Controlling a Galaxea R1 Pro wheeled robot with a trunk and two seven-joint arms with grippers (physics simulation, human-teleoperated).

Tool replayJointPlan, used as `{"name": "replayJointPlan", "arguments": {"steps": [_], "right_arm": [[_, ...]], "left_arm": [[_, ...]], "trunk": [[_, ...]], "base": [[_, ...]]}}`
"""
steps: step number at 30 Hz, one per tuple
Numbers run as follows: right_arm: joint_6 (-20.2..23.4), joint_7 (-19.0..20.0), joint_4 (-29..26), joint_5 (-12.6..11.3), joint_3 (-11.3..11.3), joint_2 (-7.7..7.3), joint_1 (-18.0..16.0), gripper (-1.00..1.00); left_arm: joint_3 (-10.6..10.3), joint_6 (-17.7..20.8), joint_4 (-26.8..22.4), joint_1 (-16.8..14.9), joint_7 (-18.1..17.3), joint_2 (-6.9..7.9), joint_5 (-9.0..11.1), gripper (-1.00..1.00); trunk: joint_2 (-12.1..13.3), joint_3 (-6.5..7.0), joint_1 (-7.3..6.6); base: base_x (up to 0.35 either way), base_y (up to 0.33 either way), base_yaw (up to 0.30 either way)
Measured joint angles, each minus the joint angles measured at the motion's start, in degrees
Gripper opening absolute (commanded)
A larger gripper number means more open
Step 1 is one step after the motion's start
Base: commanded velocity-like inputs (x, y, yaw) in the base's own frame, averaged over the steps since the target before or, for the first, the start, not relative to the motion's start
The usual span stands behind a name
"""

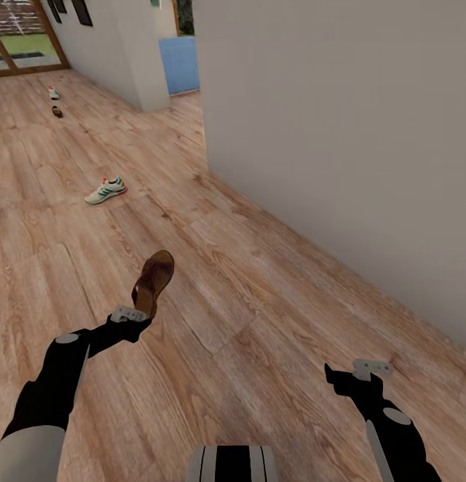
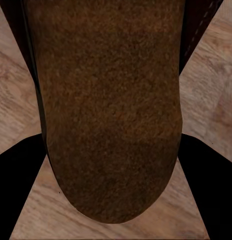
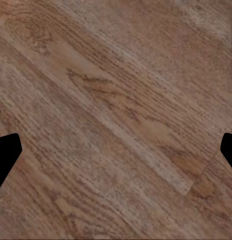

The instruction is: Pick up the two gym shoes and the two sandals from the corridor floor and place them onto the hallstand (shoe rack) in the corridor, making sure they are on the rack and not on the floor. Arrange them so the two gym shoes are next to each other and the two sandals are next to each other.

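My left gripper (image 1: 131, 313) is shut on one end of a dark brown sandal (image 1: 154, 280), which sticks out ahead of it over the corridor floor (image 1: 260, 301). In the left wrist view the sandal's brown surface (image 2: 111, 110) sits between the black fingers (image 2: 16, 172). A white gym shoe (image 1: 106, 190) with green stripes lies further ahead on the left. Far down the corridor lie a second gym shoe (image 1: 53, 93) and a second sandal (image 1: 57, 112). My right gripper (image 1: 368, 370) hangs open over bare planks, nothing between its fingertips (image 3: 6, 155). The hallstand is out of view.
A long pale wall (image 1: 340, 134) runs along the right side. Past its corner, an opening shows a blue panel (image 1: 178, 63). Another wall stands at the back left, with a glass door (image 1: 19, 40) at the far end.
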Motion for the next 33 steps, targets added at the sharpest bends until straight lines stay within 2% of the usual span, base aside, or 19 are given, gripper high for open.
{"name": "replayJointPlan", "arguments": {"steps": [6, 10, 14, 17, 20, 33], "right_arm": [[-0.1, 0.0, 0.0, 0.0, -0.1, 0.01, 0.0, 1.00], [-0.2, 0.0, 0.0, 0.0, -0.1, 0.01, 0.0, 1.00], [-0.2, 0.0, 0.0, 0.0, -0.1, 0.01, 0.0, 1.00], [-0.2, 0.0, 0.0, 0.0, -0.1, 0.01, 0.0, 1.00], [-0.2, 0.1, 0.0, 0.0, -0.1, 0.01, 0.0, 1.00], [-0.2, 0.1, 0.1, 0.0, -0.1, 0.01, 0.0, 1.00]], "left_arm": [[0.1, 1.1, 0.0, 0.0, 0.0, -1.01, 1.7, -1.00], [0.5, 1.3, 0.0, 0.0, 0.0, -1.23, 3.0, -1.00], [3.2, 1.3, 0.0, 0.0, 0.0, -1.29, 3.8, -1.00], [7.2, 1.3, 0.0, 0.0, 0.0, -1.31, 4.0, -1.00], [8.6, 1.3, 0.0, 0.0, 0.1, -1.31, 4.1, -1.00], [9.2, 1.3, -0.1, 0.0, 0.1, -1.32, 4.1, -1.00]], "trunk": [[0.1, 1.89, -0.16], [1.7, 2.99, -1.03], [3.3, 4.08, -1.90], [4.5, 4.90, -2.56], [5.7, 5.72, -3.22], [10.9, 9.28, -6.08]], "base": [[0.000, 0.000, 0.000], [0.000, 0.000, 0.000], [0.000, 0.000, 0.000], [0.000, 0.000, 0.000], [0.000, 0.000, 0.000], [0.000, 0.000, 0.000]]}}
